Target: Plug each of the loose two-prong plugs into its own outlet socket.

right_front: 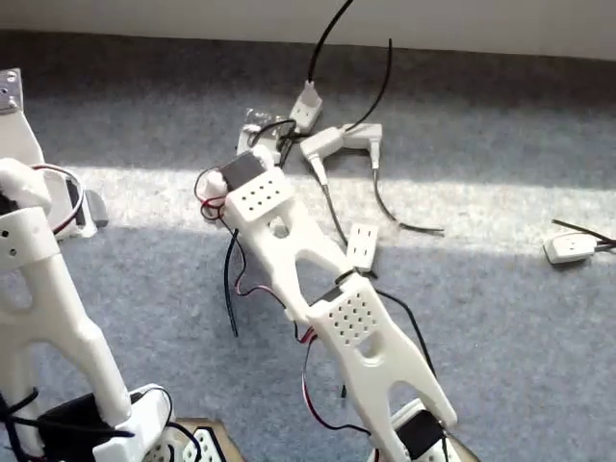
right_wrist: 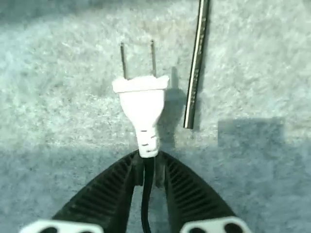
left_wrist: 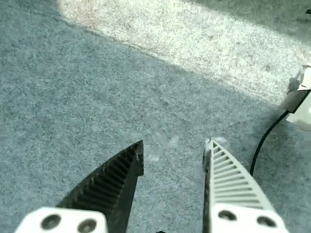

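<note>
Right gripper (right_wrist: 146, 162) clenched on the cord end of a white two-prong plug (right_wrist: 141, 104), far middle of the carpet (right_wrist: 58, 73), prongs pointing away; left gripper (left_wrist: 172, 155) released, jaws apart over carpet; an outlet socket (right_front: 362, 244) lies nearer, just right of the arm.

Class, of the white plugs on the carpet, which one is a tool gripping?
The two-prong plug in the right tool, pinched at its cord end, prongs pointing away from the tool. The rest lie untouched, some already in outlet sockets.
</note>
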Robot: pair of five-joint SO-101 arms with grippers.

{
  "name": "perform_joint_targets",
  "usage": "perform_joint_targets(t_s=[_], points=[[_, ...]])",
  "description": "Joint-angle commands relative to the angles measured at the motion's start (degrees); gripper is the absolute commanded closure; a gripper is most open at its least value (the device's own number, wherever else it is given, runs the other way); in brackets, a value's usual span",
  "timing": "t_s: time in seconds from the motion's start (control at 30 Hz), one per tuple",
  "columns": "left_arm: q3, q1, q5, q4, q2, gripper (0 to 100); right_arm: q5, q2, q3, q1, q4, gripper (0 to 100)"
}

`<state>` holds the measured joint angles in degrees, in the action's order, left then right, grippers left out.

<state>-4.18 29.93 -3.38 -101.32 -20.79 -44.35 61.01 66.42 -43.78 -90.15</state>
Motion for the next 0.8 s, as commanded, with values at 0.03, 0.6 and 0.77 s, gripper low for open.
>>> perform_joint_targets(t_s=[0.03, 0.6, 0.77], points=[[4.2, -2.2, -0.4, 1.2, -0.6, 79, -1.3, -2.3, 1.1, 1.5, -1.8, 72.2], [3.3, -26.2, 10.3, 20.2, 28.6, 77, 4.8, -21.8, -6.8, 36.4, -10.9, 33.0], [-4.2, -29.9, 15.8, 21.3, 39.2, 64, 10.6, -21.0, -11.5, 36.1, -10.7, 33.0]])
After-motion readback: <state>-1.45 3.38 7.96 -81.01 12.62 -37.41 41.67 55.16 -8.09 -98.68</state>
